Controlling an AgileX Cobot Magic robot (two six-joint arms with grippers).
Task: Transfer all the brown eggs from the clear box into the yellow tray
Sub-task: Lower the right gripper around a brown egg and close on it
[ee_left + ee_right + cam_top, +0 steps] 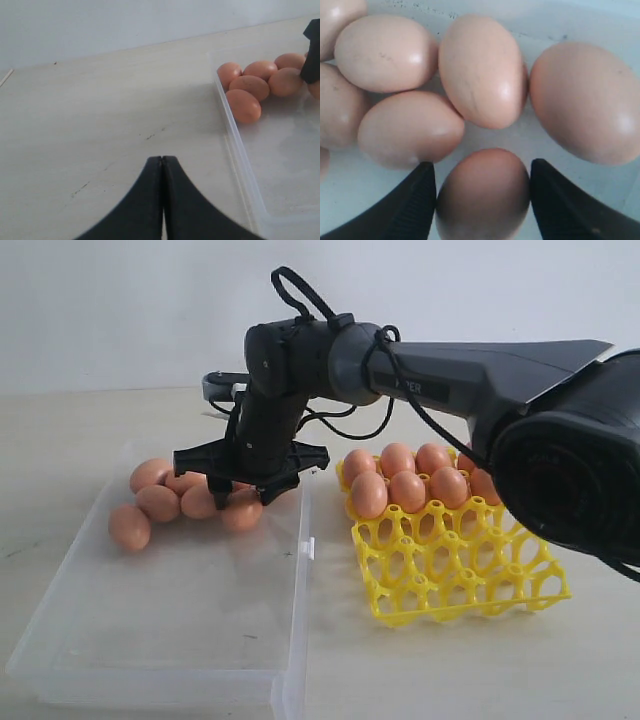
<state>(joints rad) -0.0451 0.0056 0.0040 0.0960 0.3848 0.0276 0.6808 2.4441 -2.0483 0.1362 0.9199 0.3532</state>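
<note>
Several brown eggs lie bunched in the far end of the clear box. My right gripper hangs low over that bunch, open, its fingers flanking one egg that rests on the box floor. More eggs lie just beyond it. The yellow tray stands to the right of the box, with several eggs filling its far rows. My left gripper is shut and empty above bare table, left of the box wall.
The right arm's dark body reaches across above the tray's far side. The near cells of the tray and the near half of the box hold nothing. Pale tabletop surrounds both.
</note>
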